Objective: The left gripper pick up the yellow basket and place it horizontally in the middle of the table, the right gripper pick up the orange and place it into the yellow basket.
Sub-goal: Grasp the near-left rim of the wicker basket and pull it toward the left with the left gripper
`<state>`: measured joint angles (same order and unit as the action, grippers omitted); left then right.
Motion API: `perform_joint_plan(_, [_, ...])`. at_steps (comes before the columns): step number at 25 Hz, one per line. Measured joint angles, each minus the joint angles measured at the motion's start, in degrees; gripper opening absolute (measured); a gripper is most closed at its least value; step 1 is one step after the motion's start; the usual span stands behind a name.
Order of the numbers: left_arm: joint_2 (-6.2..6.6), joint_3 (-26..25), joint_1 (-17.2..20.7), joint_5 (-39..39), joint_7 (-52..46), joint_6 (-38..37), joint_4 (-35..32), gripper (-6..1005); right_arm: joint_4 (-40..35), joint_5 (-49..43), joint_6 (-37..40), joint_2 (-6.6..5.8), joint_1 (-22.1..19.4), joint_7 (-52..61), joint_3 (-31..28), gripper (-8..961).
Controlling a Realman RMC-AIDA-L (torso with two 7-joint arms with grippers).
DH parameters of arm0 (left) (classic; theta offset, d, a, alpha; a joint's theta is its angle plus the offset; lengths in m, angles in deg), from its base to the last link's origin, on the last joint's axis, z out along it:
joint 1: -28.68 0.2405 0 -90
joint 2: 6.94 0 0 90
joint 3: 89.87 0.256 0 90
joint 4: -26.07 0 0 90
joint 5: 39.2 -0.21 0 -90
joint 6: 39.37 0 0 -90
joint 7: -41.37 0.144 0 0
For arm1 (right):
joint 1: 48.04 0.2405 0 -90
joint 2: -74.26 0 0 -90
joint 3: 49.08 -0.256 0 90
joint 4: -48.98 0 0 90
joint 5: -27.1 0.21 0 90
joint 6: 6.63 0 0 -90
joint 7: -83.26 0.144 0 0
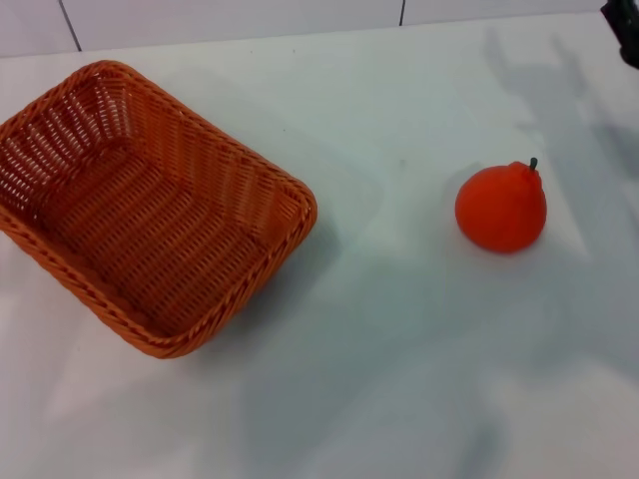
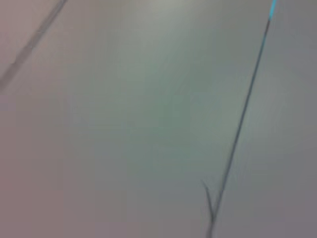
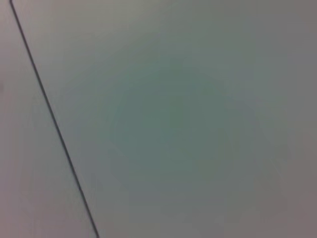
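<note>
The yellow basket [image 1: 302,206], an orange-brown woven rectangle, lies at the left of the table [image 1: 399,339], turned at an angle and empty. The orange [image 1: 501,208], round and red-orange with a short dark stem, sits on the table to the basket's right, well apart from it. A small black part of the right gripper [image 1: 625,28] shows at the far right back corner, far from the orange. The left gripper is out of view. Both wrist views show only a blurred pale surface crossed by thin dark lines.
A white wall with dark seams [image 1: 402,12] runs along the back edge of the table. Bare tabletop lies between the basket and the orange and in front of both.
</note>
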<state>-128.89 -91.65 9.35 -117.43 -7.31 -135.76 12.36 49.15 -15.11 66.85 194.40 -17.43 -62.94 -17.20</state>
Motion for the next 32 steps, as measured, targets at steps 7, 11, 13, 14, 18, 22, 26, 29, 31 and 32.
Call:
perform_joint_plan(7, [6.28, 17.10, -2.27, -0.12, -14.84, 7.00, -6.90, 614, -0.25, -2.43, 0.27, -0.28, -0.24, 3.82, 1.54, 942])
perform_joint_plan(11, [8.78, 25.54, -3.04, -0.31, -23.20, 11.34, -13.32, 614, -0.44, -3.02, 0.07, -0.35, -0.27, 5.04, 1.58, 944])
perform_joint_plan(13, [10.77, 31.27, -4.51, -6.32, -35.19, 16.75, -22.84, 615, -0.44, -3.01, 0.03, -0.36, -0.29, 5.08, 1.59, 944])
perform_joint_plan(14, [11.27, 31.89, -5.38, -9.68, -38.04, 17.72, -24.85, 615, -0.43, -3.02, 0.02, -0.36, -0.29, 5.08, 1.61, 944])
perform_joint_plan(18, [13.63, 32.57, -10.59, -25.54, -45.29, 18.30, -28.96, 772, -0.25, -3.01, -0.02, -0.35, -0.36, 5.10, 1.82, 944])
perform_joint_plan(22, [15.19, 34.93, -15.54, -37.37, -49.79, 17.83, -30.42, 816, -0.15, -3.00, -0.05, -0.35, -0.38, 5.12, 2.04, 945])
perform_joint_plan(26, [16.70, 41.13, -20.42, -49.50, -57.46, 18.15, -31.22, 860, -0.06, -2.97, -0.07, -0.35, -0.38, 5.56, 2.07, 945])
perform_joint_plan(29, [15.36, 43.65, -23.28, -58.88, -60.53, 20.21, -33.13, 893, 0.02, -2.97, -0.07, -0.30, -0.33, 6.01, 2.22, 945])
perform_joint_plan(31, [14.58, 43.80, -24.90, -63.99, -61.23, 21.20, -33.46, 894, 0.02, -2.97, -0.07, -0.24, -0.28, 6.23, 2.23, 945])
perform_joint_plan(32, [14.46, 43.82, -25.30, -64.92, -61.39, 21.35, -33.39, 894, 0.04, -2.97, -0.07, -0.22, -0.26, 6.28, 2.23, 945])
